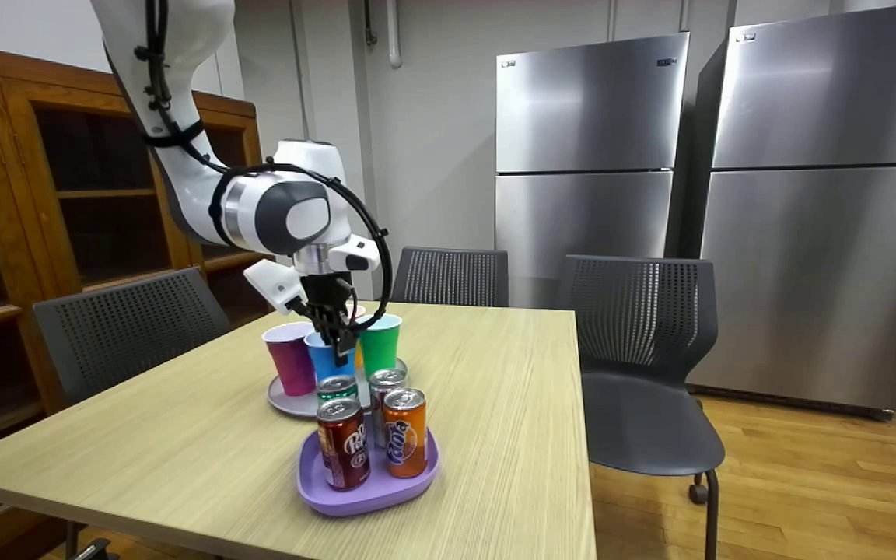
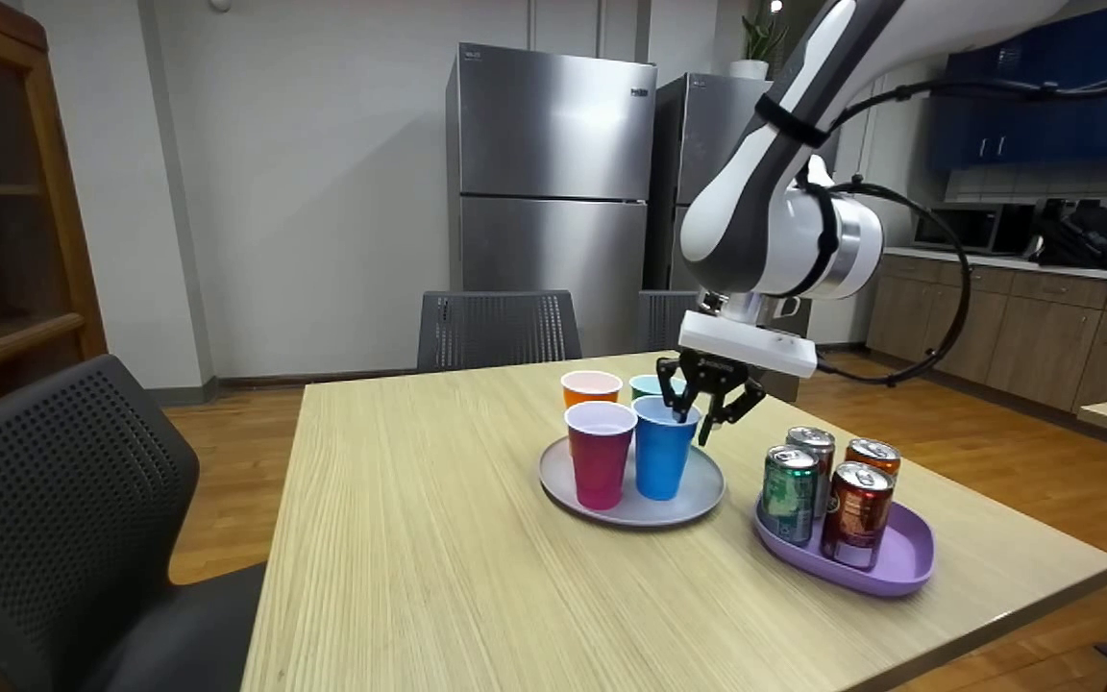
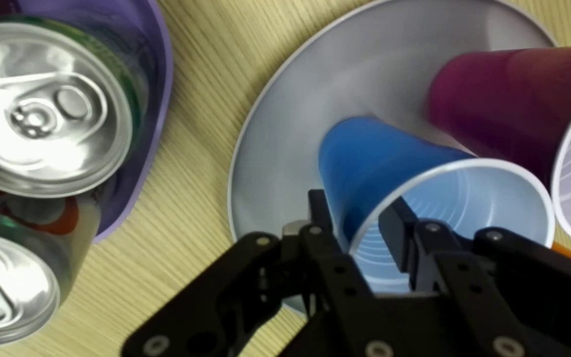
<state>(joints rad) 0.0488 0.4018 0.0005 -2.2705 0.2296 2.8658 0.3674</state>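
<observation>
A blue cup (image 3: 365, 153) stands on a grey round plate (image 3: 275, 148), and my gripper (image 3: 356, 210) straddles its rim. One finger (image 3: 318, 206) is outside the cup wall, the other inside the mouth. The jaws are parted, with a gap between the inner pad and the wall. Beside the blue cup is a magenta cup (image 2: 600, 471). An orange cup (image 2: 590, 392) and a green cup (image 1: 380, 346) share the plate behind them. In both exterior views the gripper points down from above the blue cup, and the arm hides part of the cups in an exterior view.
A purple tray (image 1: 362, 505) near the plate carries several soda cans: a dark red can (image 1: 344, 447), an orange can (image 1: 405, 435), a green can (image 2: 790, 500) and another can (image 2: 815, 447). Chairs surround the wooden table (image 2: 419, 538); a cable loops off the arm.
</observation>
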